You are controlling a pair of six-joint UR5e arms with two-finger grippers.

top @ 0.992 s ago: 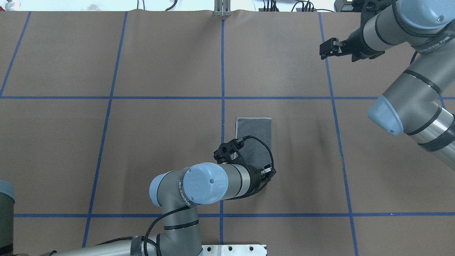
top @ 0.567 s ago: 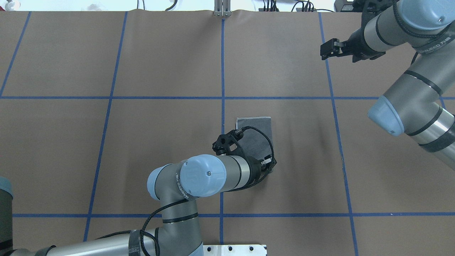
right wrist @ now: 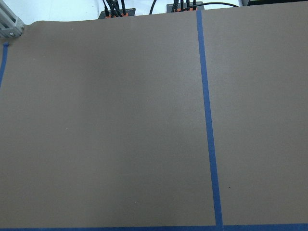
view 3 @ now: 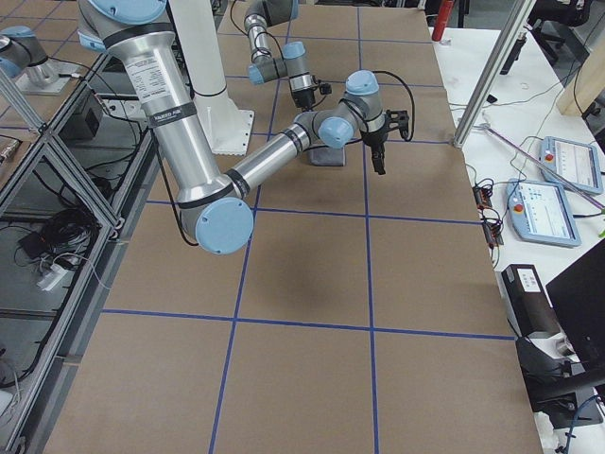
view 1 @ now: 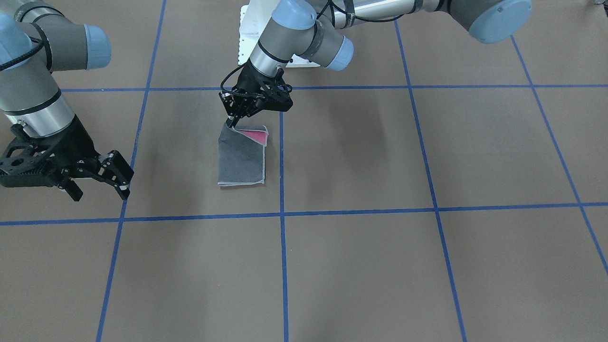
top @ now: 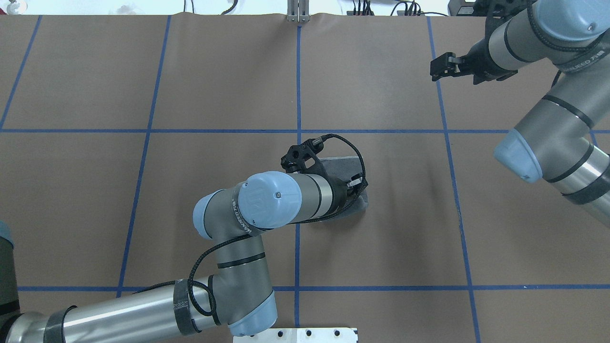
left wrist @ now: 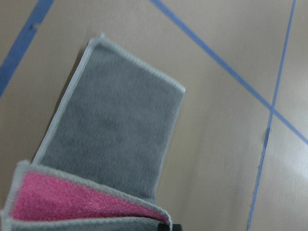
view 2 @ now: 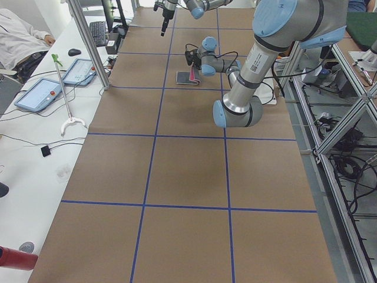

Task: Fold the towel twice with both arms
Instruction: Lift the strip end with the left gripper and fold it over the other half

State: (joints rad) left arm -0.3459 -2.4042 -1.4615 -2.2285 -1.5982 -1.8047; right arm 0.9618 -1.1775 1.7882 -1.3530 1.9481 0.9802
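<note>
The towel (view 1: pixel 241 161) lies folded into a narrow strip, dark grey side up, next to the centre blue line. My left gripper (view 1: pixel 232 122) is shut on the strip's end nearest the robot and holds it raised and curled forward, so the pink face (view 1: pixel 252 135) shows underneath. The left wrist view shows the grey strip (left wrist: pixel 115 120) and the lifted pink fold (left wrist: pixel 72 199). In the overhead view my left wrist covers most of the towel (top: pixel 343 166). My right gripper (view 1: pixel 102 192) is open and empty, well off to the side, and it also shows in the overhead view (top: pixel 436 68).
Blue tape lines (top: pixel 298 85) divide the brown table cover into squares. The white bolted pedestal (view 1: pixel 247 33) stands at the robot's edge. A metal post (top: pixel 298 12) is at the far edge. Tablets (view 2: pixel 41 94) lie on the operators' side desk.
My left gripper has carried the towel's near end up and away from the robot, over the rest of the strip. The right arm has hardly moved.
</note>
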